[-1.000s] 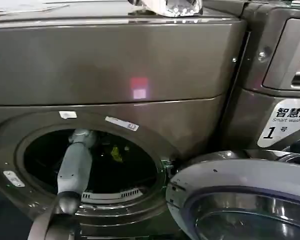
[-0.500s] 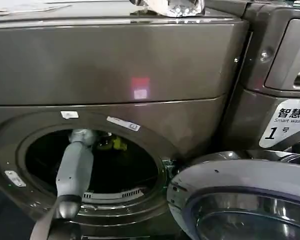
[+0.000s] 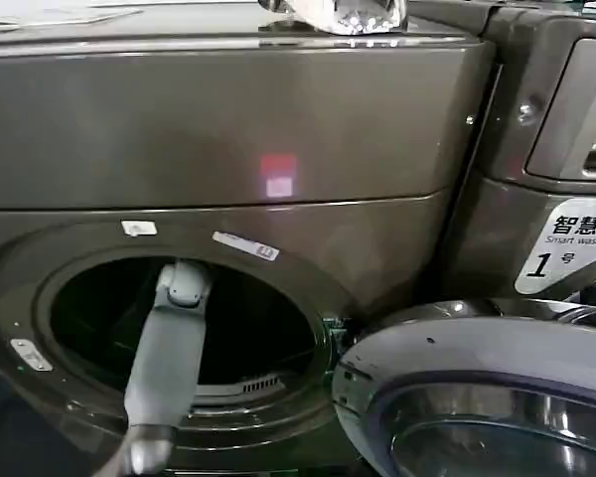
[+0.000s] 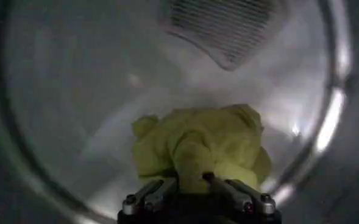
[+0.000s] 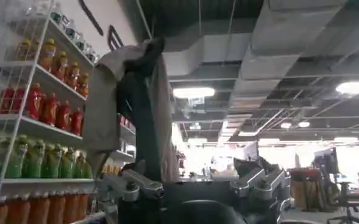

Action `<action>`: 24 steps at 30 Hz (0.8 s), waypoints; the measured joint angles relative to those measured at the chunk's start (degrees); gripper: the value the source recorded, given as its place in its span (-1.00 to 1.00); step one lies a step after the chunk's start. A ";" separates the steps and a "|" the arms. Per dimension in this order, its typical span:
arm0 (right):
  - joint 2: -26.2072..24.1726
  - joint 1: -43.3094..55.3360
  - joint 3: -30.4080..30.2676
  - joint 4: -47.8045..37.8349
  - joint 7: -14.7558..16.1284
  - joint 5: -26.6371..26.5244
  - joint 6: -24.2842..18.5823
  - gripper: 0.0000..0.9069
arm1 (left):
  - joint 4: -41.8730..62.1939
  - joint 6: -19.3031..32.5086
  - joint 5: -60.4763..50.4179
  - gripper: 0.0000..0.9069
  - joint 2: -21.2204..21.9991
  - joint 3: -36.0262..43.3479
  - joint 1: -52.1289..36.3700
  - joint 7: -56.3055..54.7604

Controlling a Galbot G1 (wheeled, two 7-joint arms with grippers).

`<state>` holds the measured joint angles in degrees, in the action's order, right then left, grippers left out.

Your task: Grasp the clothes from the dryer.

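The dryer (image 3: 228, 129) is the big bronze-grey machine in front of me, its round drum mouth (image 3: 184, 328) open. My left arm (image 3: 164, 358) reaches in through that mouth. Inside the drum, the clothes (image 4: 197, 143) are a small yellow-green bundle lying on the shiny drum wall. My left gripper (image 4: 188, 180) is shut on the near edge of the bundle, with a fold of fabric pinched between its fingers (image 4: 161, 187). In the head view the arm hides the clothes. My right gripper (image 5: 191, 182) is parked away from the machine, open and pointing up into the room.
The dryer's round door (image 3: 477, 397) hangs open at the lower right, close to the drum mouth. A second machine (image 3: 556, 149) with a "1" sticker stands to the right. A perforated vent panel (image 4: 225, 27) is at the back of the drum.
My left forearm has swung to the right and lower in the drum mouth. The yellow-green bundle that showed beside the wrist is now hidden behind the arm.
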<state>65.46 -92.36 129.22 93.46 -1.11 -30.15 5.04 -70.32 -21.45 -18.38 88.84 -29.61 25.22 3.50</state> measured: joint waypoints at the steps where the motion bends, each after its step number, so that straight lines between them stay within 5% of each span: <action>1: 0.00 -0.06 0.00 0.00 0.00 0.06 -0.10 1.00 | -0.41 -0.12 2.07 -1.00 0.13 -0.14 0.28 -1.40; 24: -0.01 0.18 0.46 1.20 -0.34 -1.06 0.65 1.00 | -2.84 -1.53 16.41 -1.00 0.09 -0.26 1.88 -9.69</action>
<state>65.44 -92.18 129.68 94.65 -1.45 -31.21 5.69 -73.16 -22.98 -1.97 88.93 -29.87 27.10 -6.19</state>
